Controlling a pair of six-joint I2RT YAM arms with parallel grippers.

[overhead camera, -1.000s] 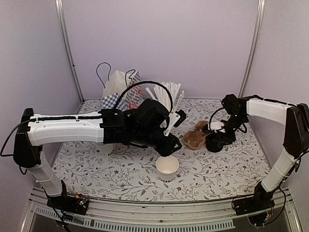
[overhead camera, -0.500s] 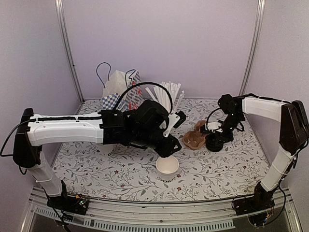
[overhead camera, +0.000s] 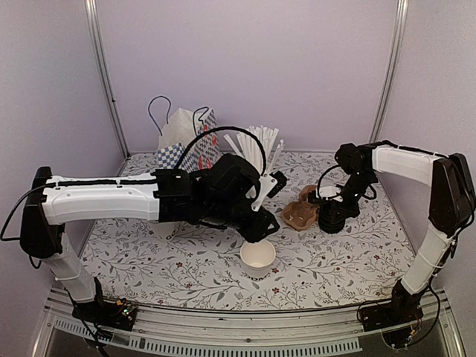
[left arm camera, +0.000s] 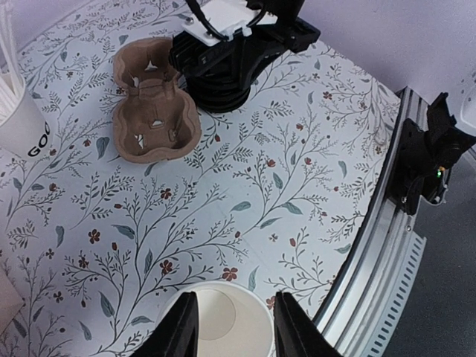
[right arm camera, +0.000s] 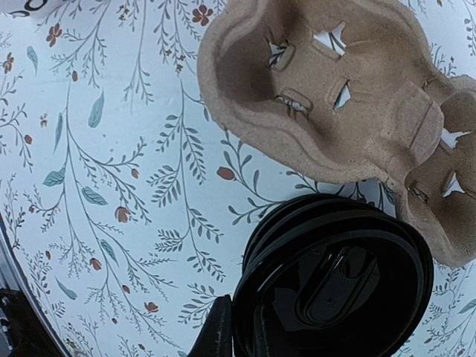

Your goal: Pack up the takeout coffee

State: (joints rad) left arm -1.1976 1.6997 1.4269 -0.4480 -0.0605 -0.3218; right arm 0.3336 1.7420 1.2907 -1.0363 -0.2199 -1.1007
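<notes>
Cup [overhead camera: 257, 256] lidless, carrier [overhead camera: 299, 212] empty: early stage.
Right gripper [right arm camera: 242, 335] pinches black lid [right arm camera: 335, 290] beside carrier; left gripper [left arm camera: 234, 327] hovers, jaws apart, over cup.

My left arm stretched rightward, wrist tipped down, left gripper [overhead camera: 256, 233] left of the cup carrier [overhead camera: 297, 216], nearer the bases, 2 fingers [left arm camera: 181, 331] parted, my right arm bent inward, right gripper [overhead camera: 332, 219] just right of the carrier, jaws closed.

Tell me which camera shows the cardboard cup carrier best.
Left wrist: the whole cardboard cup carrier is in frame, both wells visible. Right wrist has the carrier closer but cropped at the frame edge. Top external shows the carrier small, with little detail.
</notes>
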